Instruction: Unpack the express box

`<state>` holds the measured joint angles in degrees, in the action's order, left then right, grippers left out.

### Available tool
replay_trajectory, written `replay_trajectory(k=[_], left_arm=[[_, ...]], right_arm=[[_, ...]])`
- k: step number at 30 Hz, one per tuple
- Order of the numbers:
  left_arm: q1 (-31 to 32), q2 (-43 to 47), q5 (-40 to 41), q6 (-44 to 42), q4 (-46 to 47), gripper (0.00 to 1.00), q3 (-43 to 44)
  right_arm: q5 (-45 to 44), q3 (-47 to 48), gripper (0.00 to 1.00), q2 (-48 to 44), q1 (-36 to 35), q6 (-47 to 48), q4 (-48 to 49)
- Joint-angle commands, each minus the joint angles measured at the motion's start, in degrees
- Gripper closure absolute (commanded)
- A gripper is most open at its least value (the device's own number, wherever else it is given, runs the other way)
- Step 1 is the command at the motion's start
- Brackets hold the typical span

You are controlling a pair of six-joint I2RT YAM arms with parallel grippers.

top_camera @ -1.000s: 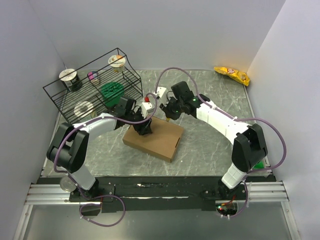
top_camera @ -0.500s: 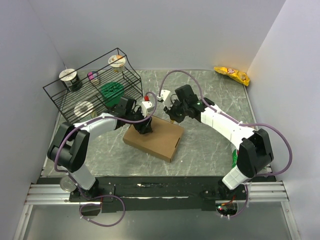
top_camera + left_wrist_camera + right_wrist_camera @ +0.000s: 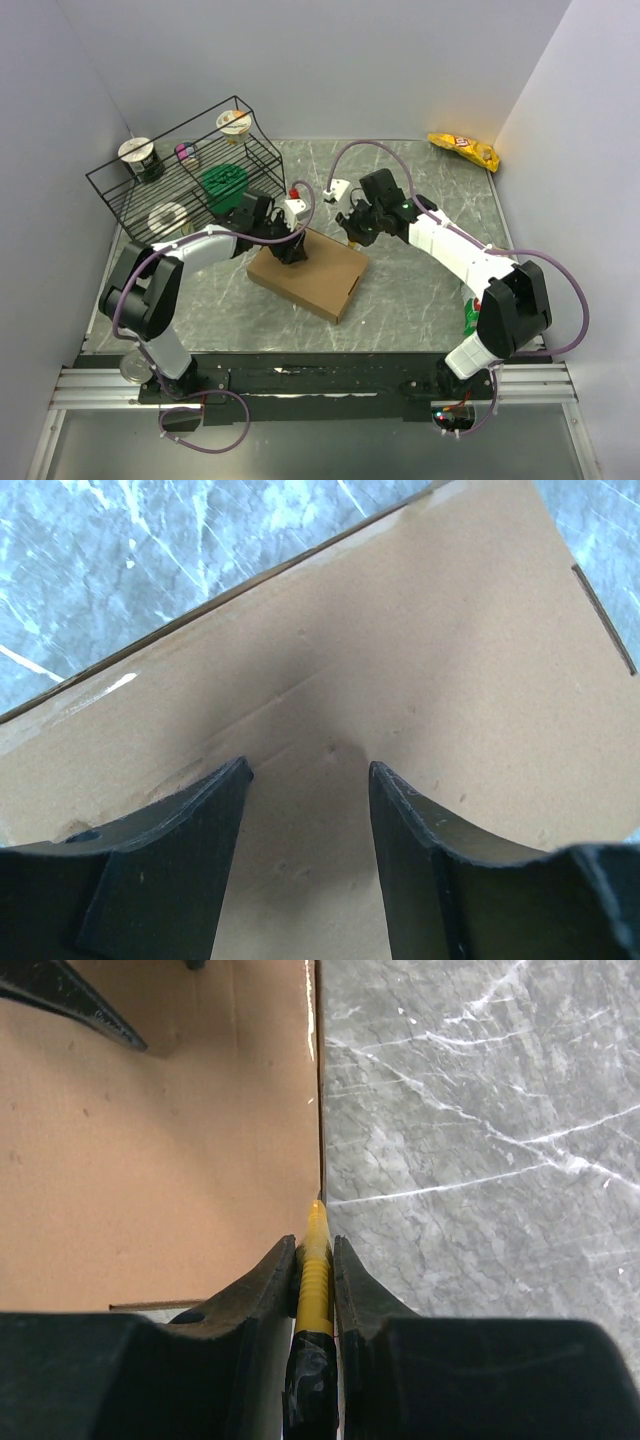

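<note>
Lying shut mid-table (image 3: 420, 290), the box (image 3: 308, 270) is being pressed by the left gripper (image 3: 308, 772), jaws apart. A yellow cutter (image 3: 315, 1270), clamped in the right gripper (image 3: 314, 1246), is being set at its edge. Nothing is unpacked yet.

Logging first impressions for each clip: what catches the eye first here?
The brown express box lies mid-table, the left gripper open over its top. The right gripper clamps a yellow tool with its tip at the box's edge. A black wire rack stands far left.
</note>
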<state>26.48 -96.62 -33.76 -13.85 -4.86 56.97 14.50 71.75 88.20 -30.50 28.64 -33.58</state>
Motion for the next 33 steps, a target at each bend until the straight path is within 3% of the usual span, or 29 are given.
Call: replay_trajectory(k=[1,33], left_arm=[[-0.46,-5.95,10.47,0.92,-9.11,0.4,-2.48],[-0.38,-9.73,14.42,3.91,-10.08,0.44,0.25]], right_arm=[[1.23,-1.43,1.0,-1.81,1.14,-0.26,-9.39],[-1.32,-7.49,1.0,-10.5,1.5,-4.65,-18.8]])
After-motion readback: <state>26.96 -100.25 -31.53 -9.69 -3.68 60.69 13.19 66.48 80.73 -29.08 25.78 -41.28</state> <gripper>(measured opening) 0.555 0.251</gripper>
